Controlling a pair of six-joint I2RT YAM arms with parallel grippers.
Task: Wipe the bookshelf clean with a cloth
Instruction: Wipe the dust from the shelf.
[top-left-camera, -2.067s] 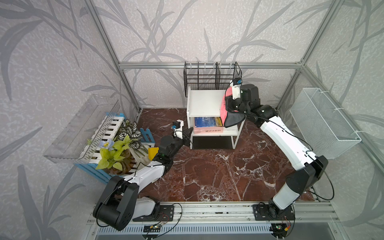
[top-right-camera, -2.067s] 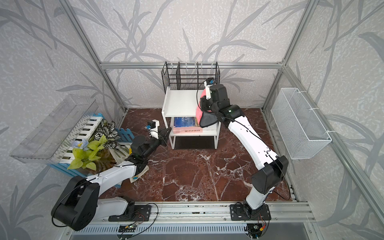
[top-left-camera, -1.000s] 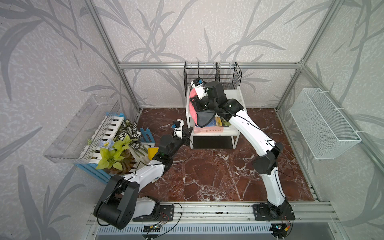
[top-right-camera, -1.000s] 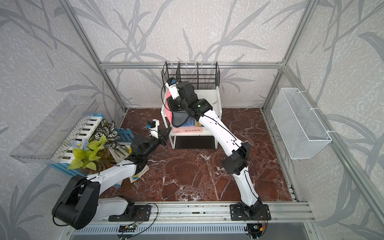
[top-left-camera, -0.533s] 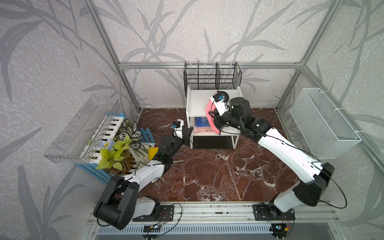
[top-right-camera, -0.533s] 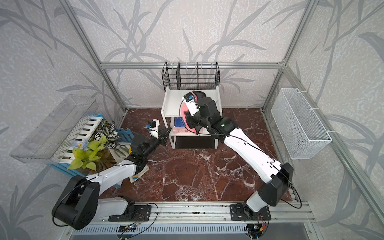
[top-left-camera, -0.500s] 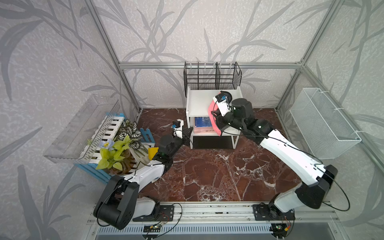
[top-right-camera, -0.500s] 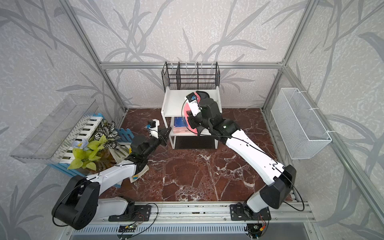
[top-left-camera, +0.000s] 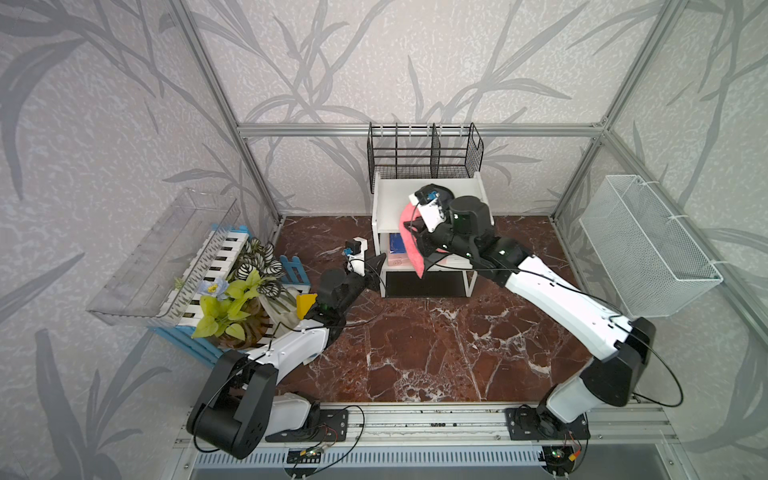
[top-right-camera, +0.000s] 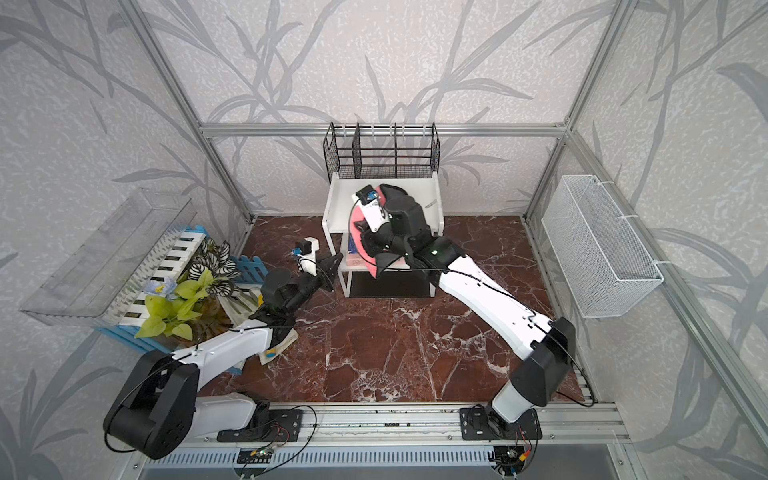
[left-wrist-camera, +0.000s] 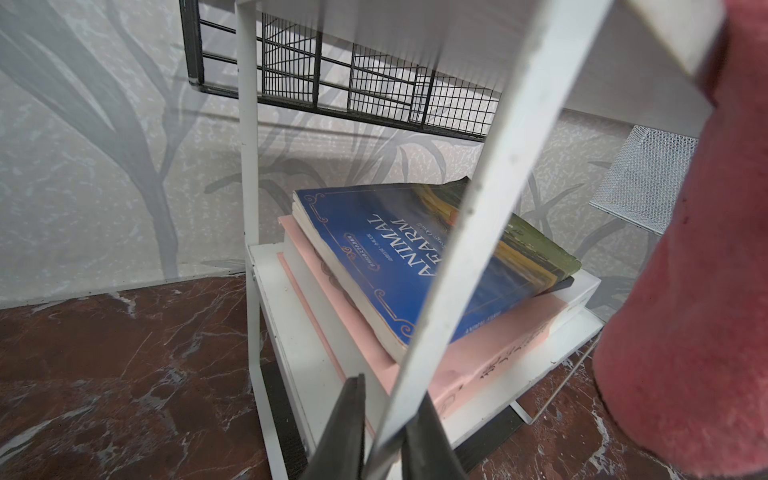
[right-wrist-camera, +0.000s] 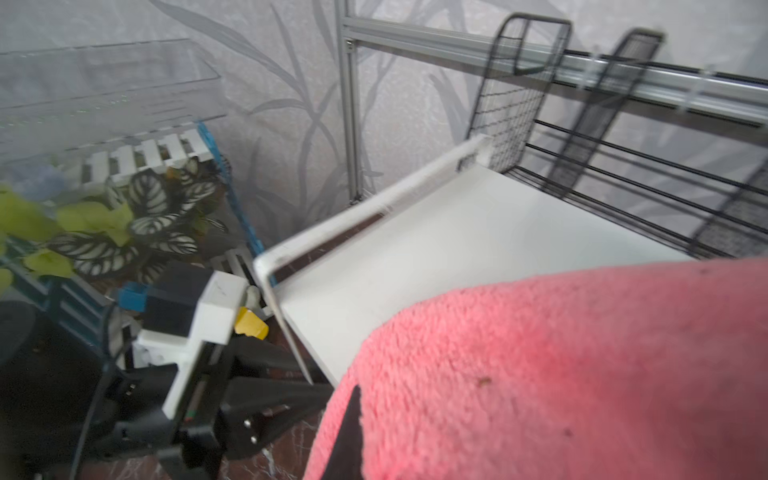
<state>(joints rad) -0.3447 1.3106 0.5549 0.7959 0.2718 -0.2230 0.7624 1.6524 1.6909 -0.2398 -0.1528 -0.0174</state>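
The white bookshelf (top-left-camera: 390, 203) (top-right-camera: 343, 203) stands at the back wall, with books on its lower tier. My left gripper (top-left-camera: 380, 266) (top-right-camera: 334, 264) (left-wrist-camera: 386, 415) is shut on the shelf's front left leg (left-wrist-camera: 478, 232). My right gripper (top-left-camera: 422, 243) (top-right-camera: 372, 245) is shut on the pink fuzzy cloth (top-left-camera: 409, 237) (top-right-camera: 361, 245) (right-wrist-camera: 561, 365). The cloth lies on the front of the top board and hangs over its edge, in front of the lower tier. It wraps the right jaws, and only one dark finger (right-wrist-camera: 352, 419) shows. It also fills one side of the left wrist view (left-wrist-camera: 685, 291).
A blue book (left-wrist-camera: 395, 257) lies on a pink one (left-wrist-camera: 478, 353) in the lower tier. A black wire rack (top-left-camera: 424, 153) hangs on the back wall, behind the shelf. A white mesh basket (top-left-camera: 648, 245) hangs on the right wall. Potted plants (top-left-camera: 237, 286) and a clear bin (top-left-camera: 166, 253) are on the left.
My right arm has swept the cloth from the top board's left end rightward and toward the front edge, where it now hangs over. The left gripper has stayed on the leg.
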